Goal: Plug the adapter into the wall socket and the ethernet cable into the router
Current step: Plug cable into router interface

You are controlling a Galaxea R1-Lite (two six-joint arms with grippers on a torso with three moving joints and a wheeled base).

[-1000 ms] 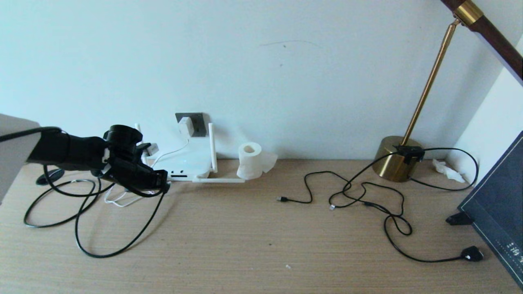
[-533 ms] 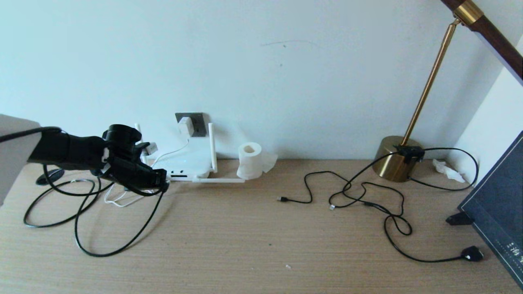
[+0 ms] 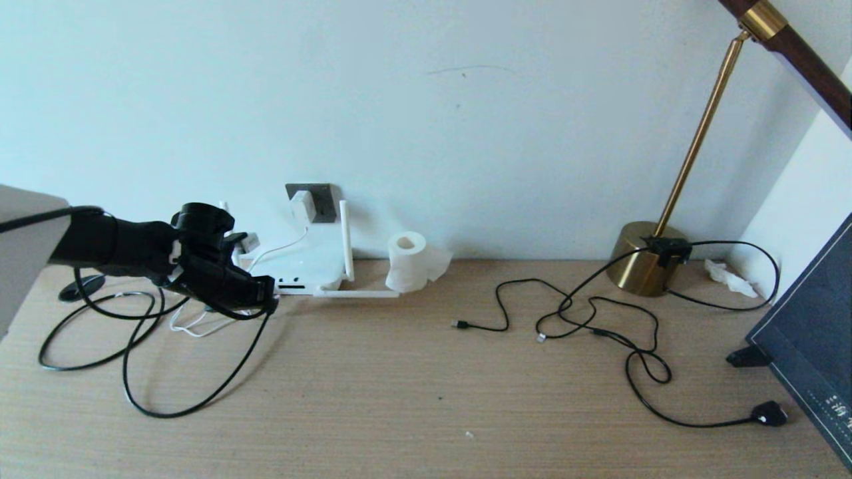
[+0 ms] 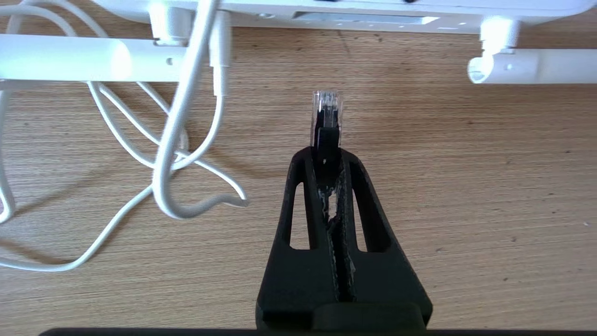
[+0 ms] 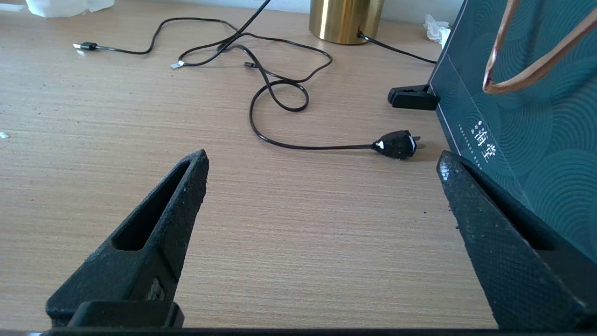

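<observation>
Now the left gripper (image 4: pixel 326 156) pinches the ethernet cable (image 4: pixel 326 112) behind its plug, just short of the router (image 3: pixel 303 263); line the plug up square with a port. Adapter (image 3: pixel 301 205) sits in the socket (image 3: pixel 319 201). Right gripper (image 5: pixel 322 186) gapes wide, empty.

Left arm (image 3: pixel 113 249) seen as matte black, w/ a round black housing, possibly the wrist cam, near its end. Left gripper (image 4: pixel 326 154): black printed plastic; tapered fingers (image 4: pixel 298 219) w/ long cut-out slots, whitish scuffs along inner edges. Right gripper (image 5: pixel 322 161): same black wedge-shaped fingers (image 5: pixel 154 224), one slotted, the other's inner face finely cross-hatched.
</observation>
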